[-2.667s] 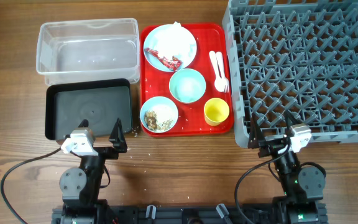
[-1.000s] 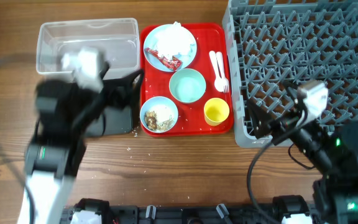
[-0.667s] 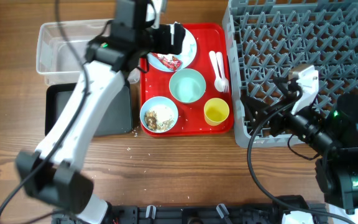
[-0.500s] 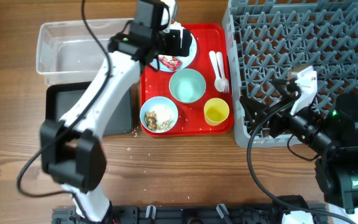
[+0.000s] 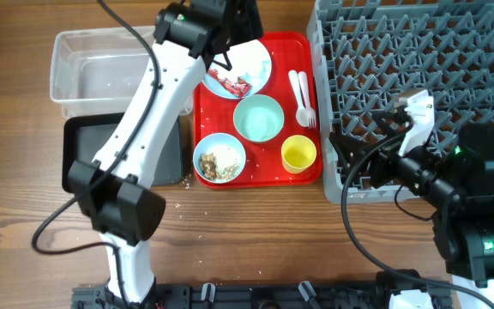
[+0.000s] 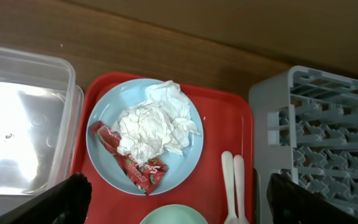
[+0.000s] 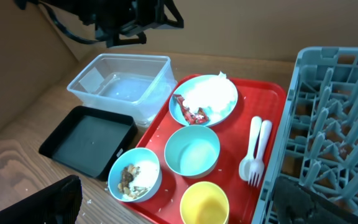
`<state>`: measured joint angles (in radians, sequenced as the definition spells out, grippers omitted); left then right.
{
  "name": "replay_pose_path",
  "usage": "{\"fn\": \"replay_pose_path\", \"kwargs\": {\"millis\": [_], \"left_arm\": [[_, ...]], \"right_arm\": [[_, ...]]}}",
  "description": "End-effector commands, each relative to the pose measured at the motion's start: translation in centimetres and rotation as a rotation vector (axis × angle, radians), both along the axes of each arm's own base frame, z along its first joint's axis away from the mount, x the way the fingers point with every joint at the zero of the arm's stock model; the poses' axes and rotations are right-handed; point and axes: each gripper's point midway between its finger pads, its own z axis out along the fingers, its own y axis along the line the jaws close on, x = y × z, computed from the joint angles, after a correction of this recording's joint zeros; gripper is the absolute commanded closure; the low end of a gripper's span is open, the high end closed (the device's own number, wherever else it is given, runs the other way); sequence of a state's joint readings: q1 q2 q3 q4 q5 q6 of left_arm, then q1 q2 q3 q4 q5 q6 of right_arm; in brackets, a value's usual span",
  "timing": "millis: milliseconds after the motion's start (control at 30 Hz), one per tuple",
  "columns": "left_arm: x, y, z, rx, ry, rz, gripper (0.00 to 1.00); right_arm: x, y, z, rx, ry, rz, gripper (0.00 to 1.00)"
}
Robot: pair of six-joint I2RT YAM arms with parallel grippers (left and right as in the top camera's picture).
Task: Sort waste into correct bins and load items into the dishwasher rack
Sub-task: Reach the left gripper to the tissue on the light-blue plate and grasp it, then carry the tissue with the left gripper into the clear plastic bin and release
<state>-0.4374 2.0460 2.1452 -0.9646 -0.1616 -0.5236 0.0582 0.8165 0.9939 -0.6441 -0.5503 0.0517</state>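
A light blue plate (image 5: 234,64) at the back of the red tray holds a crumpled white napkin (image 6: 148,124) and a red wrapper (image 6: 143,171). My left gripper (image 5: 234,26) hovers above the plate, open and empty (image 6: 179,205). In front of the plate are an empty blue bowl (image 5: 258,118), a blue bowl with food scraps (image 5: 219,160), a yellow cup (image 5: 298,154), and a white spoon and fork (image 5: 301,94). My right gripper (image 5: 350,163) is open and empty above the grey rack's (image 5: 427,86) front left corner (image 7: 185,208).
The clear tub (image 5: 118,69) stands at the back left, with the black tray (image 5: 101,154) in front of it, partly hidden by my left arm. The red tray (image 5: 311,51) lies between the bins and the rack. Crumbs lie on the wood by the tray's front edge.
My left arm has swung up from the front, over the black tray, to above the plate. My right arm has risen and moved to the rack's front left corner.
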Motion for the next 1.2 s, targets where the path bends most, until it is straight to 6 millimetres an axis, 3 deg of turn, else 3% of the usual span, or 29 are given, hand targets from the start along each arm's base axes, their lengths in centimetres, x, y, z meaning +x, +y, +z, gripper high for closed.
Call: {"fn": "replay_pose_path", "kwargs": {"millis": [0, 100, 200, 567, 733, 767, 800, 867, 933, 1000, 1100, 1167], "left_arm": [[1.7, -0.6, -8.2, 0.027, 0.135, 0.058, 0.05], [2.4, -0.9, -13.8, 0.063, 0.212, 0.063, 0.01], [2.5, -1.0, -16.8, 0.07, 0.254, 0.085, 0.0], [3.6, -1.4, -23.3, 0.066, 0.291, 0.129, 0.0], [3.5, -1.4, -24.1, 0.073, 0.305, 0.129, 0.02], [3.3, -1.3, -24.3, 0.077, 0.312, 0.128, 0.12], [3.1, -1.2, -24.4, 0.083, 0.323, 0.129, 0.3], [2.5, -0.9, -24.6, 0.097, 0.347, 0.13, 0.56], [2.0, -0.6, -24.8, 0.11, 0.369, 0.13, 0.7], [1.5, -0.4, -25.0, 0.124, 0.39, 0.125, 0.96], [1.0, -0.3, -24.7, 0.137, 0.404, 0.111, 0.96], [1.0, -0.7, -22.7, 0.143, 0.385, 0.032, 0.96]], "right_arm": [[0.0, 0.4, 0.3, 0.031, 0.028, 0.011, 0.0], [-0.2, 0.4, -0.4, 0.028, 0.06, 0.01, 0.0], [0.0, 0.4, -1.0, 0.027, 0.087, 0.01, 0.0], [1.0, 0.5, -3.4, 0.021, 0.19, 0.009, 0.0], [1.1, 0.5, -3.6, 0.02, 0.195, 0.009, 0.0], [1.1, 0.5, -3.6, 0.02, 0.195, 0.009, 0.0], [1.1, 0.5, -3.6, 0.02, 0.195, 0.008, 0.0], [1.1, 0.5, -3.6, 0.02, 0.195, 0.008, 0.0], [1.1, 0.5, -3.6, 0.018, 0.194, 0.009, 0.0], [1.1, 0.5, -3.6, 0.018, 0.194, 0.009, 0.0], [1.1, 0.5, -3.6, 0.021, 0.196, 0.008, 0.0], [1.1, 0.5, -3.6, 0.02, 0.195, 0.008, 0.0]]}}
